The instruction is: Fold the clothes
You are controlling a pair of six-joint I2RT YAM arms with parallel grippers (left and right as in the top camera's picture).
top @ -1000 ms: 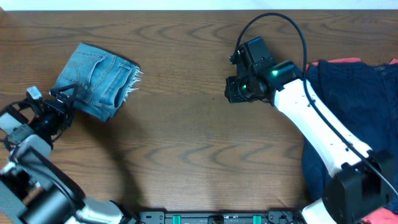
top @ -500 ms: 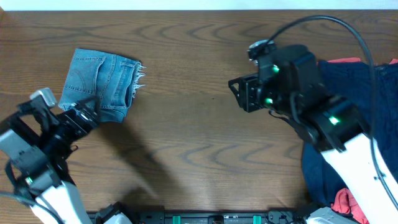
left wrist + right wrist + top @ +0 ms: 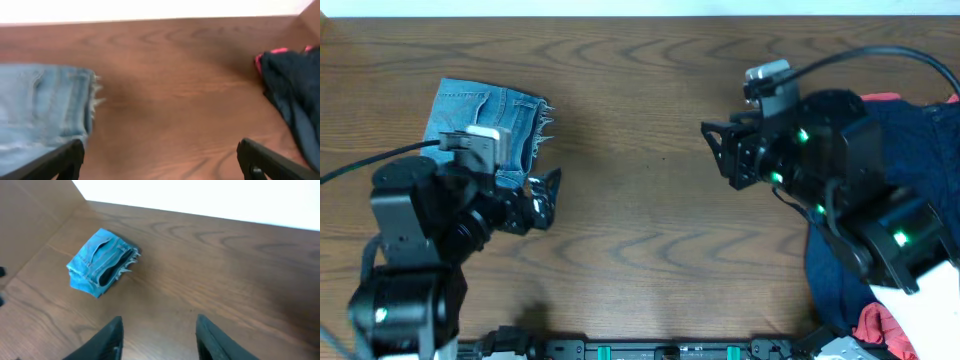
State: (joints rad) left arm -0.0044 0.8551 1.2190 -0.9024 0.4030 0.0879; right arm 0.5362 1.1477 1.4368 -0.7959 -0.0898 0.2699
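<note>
**A:** Where are the jeans (image 3: 485,120)?

**B:** Upper left of the overhead frame, flat on the table (image 3: 640,250). They are a compact folded bundle with the frayed hems pointing right. Nothing grips them.

**A:** Why that spot?

**B:** It looks like a finished piece put out of the way, well apart from the unfolded clothes. That would leave the wood in the middle for the next garment.

**A:** And the left gripper (image 3: 157,157)?

**B:** It hangs just off the bundle's lower right, fingers spread wide with only table between them. In its own view the jeans sit at the left edge.

**A:** The right gripper (image 3: 157,340)?

**B:** Centre right in the overhead frame, beside the navy heap (image 3: 920,150) at the right edge. Its fingers are apart too and hold nothing. Coral-red cloth (image 3: 875,97) shows at the heap's top and bottom edges.

**A:** So why are both empty and open?

**B:** I'd judge this a pause between garments. Parted fingers suit reaching into that heap, and the right arm is the nearer one.
</note>
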